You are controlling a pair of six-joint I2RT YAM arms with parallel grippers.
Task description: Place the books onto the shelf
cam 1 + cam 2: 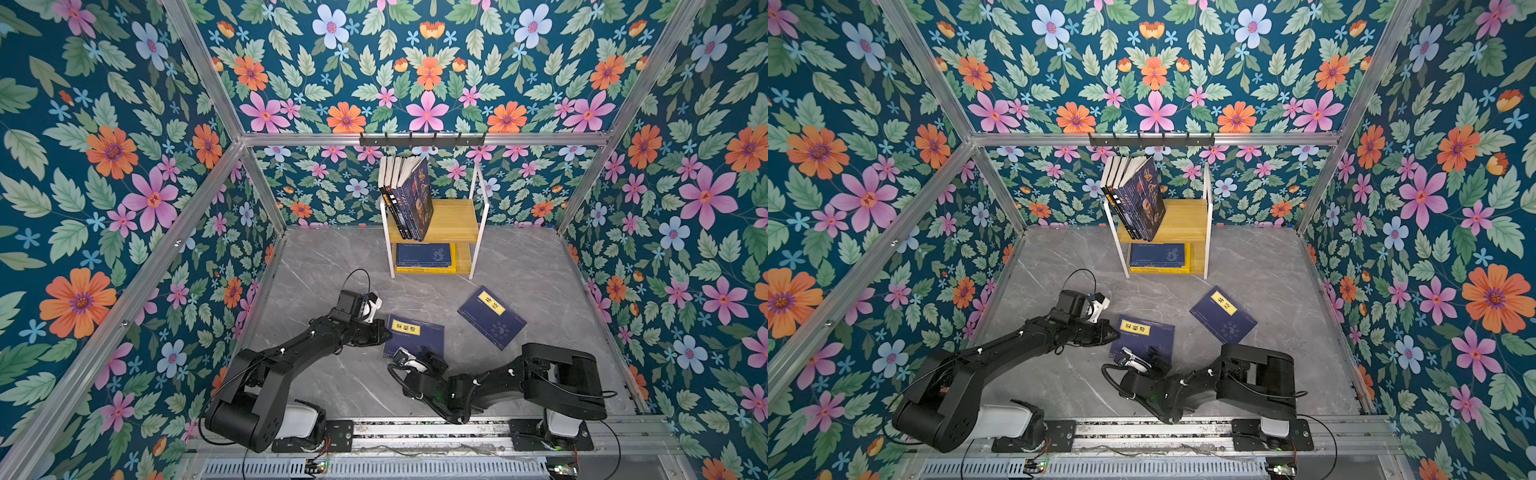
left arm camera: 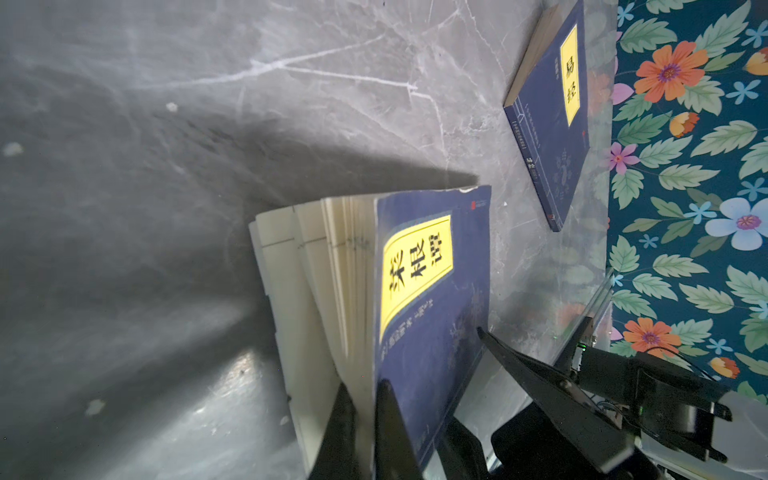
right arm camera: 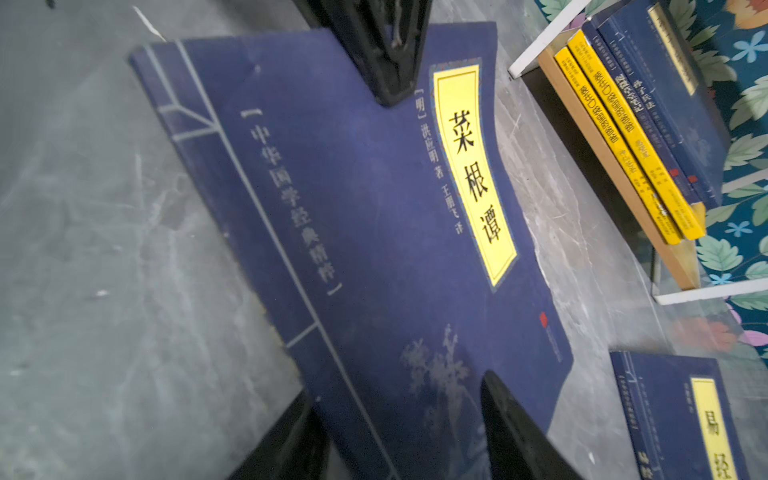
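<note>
A navy book with a yellow label (image 1: 417, 338) (image 1: 1148, 338) lies near the front, its left edge raised off the floor. My left gripper (image 1: 384, 332) (image 2: 363, 386) is shut on that edge, pinching the cover and some pages, while looser pages fan out. My right gripper (image 1: 415, 358) (image 3: 399, 386) straddles the book's near edge with its jaws apart, one finger (image 3: 511, 428) over the cover and the other below it. A second navy book (image 1: 492, 318) (image 3: 681, 419) lies flat to the right. The shelf (image 1: 455, 220) (image 1: 1185, 220) stands at the back.
Several books (image 1: 405, 195) lean upright on the shelf's top board, and a navy-and-yellow stack (image 1: 424, 258) lies flat on the lower board. A black hook rail (image 1: 422, 140) hangs on the back wall above. Floral walls enclose the grey marble floor (image 1: 332, 270).
</note>
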